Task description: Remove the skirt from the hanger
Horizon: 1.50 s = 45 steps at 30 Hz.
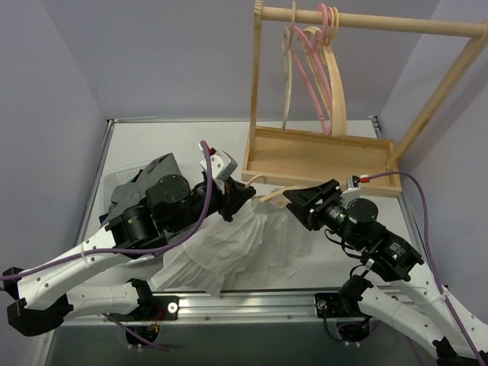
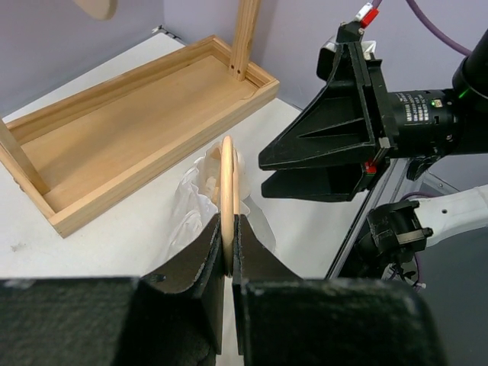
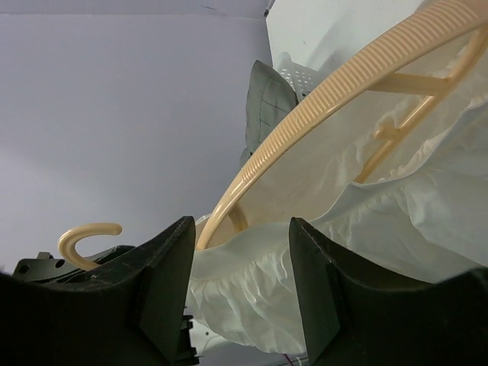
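Top view: skirt (image 1: pixel 229 255) hangs from the hanger above the table (image 1: pixel 328 259) between the arms; reads white and pleated here. Judged light, limp and thin, likely to slide and bunch, so take it at the waistband close to the hanger (image 1: pixel 267 197), not at the loose hem. Left pincer (image 1: pixel 236 200) and right pincer (image 1: pixel 297 207) face each other over the hanger end

Left wrist view: left pincer (image 2: pixel 229 229) clamped edge-on on the hanger (image 2: pixel 229 175), a thin stiff rim. White cloth (image 2: pixel 194 202) bunched just behind it. Right pincer (image 2: pixel 313 164) near, jaws apart, holding nothing

Right wrist view: right pincer (image 3: pixel 240 236) about half open, empty. Ribbed hanger (image 3: pixel 328 95) arm runs across beyond the gap; contact cannot be told. Skirt (image 3: pixel 396 229) drapes from it
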{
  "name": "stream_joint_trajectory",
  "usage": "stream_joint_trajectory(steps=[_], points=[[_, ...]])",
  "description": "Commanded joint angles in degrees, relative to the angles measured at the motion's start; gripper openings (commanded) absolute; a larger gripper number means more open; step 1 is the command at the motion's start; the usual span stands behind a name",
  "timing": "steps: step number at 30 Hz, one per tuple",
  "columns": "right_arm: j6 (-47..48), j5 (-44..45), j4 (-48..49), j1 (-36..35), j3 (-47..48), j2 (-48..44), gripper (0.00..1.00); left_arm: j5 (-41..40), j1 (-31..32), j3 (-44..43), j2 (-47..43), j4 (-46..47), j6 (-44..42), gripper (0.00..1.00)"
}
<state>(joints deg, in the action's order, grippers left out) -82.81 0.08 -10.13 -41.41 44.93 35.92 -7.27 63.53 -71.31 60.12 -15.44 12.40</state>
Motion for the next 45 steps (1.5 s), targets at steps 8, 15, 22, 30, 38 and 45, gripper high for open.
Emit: stream_joint_trajectory(steps=[8, 15, 22, 30, 38, 45], points=[[-5.25, 3.44, 14.42, -0.95, -3.17, 5.99, 0.48, 2.87, -0.25, -3.49, -0.62, 8.85, 1.74, 0.02], [-5.70, 5.02, 20.15, -3.15, -3.09, 11.10, 0.36, 6.82, -0.25, -3.49, 0.96, 10.69, 3.42, 0.02], [-10.70, 12.05, 20.69, -5.26, -7.04, 3.04, 0.00, 9.82, -0.25, -5.24, 2.99, 6.31, 2.45, 0.47], [-15.45, 19.08, 10.40, -5.26, -8.89, -8.93, 0.00, 4.90, -0.33, -2.61, -1.75, 0.77, -1.06, 0.93], [-20.55, 26.19, 1.52, -5.26, -9.33, -17.98, 0.00, 8.92, -0.25, 1.86, -7.38, -4.59, -3.26, 0.95], [-22.14, 31.11, -4.89, -5.26, -6.44, -23.18, 0.00, 14.82, -0.16, 7.93, -9.14, -5.13, -2.21, 0.95]])
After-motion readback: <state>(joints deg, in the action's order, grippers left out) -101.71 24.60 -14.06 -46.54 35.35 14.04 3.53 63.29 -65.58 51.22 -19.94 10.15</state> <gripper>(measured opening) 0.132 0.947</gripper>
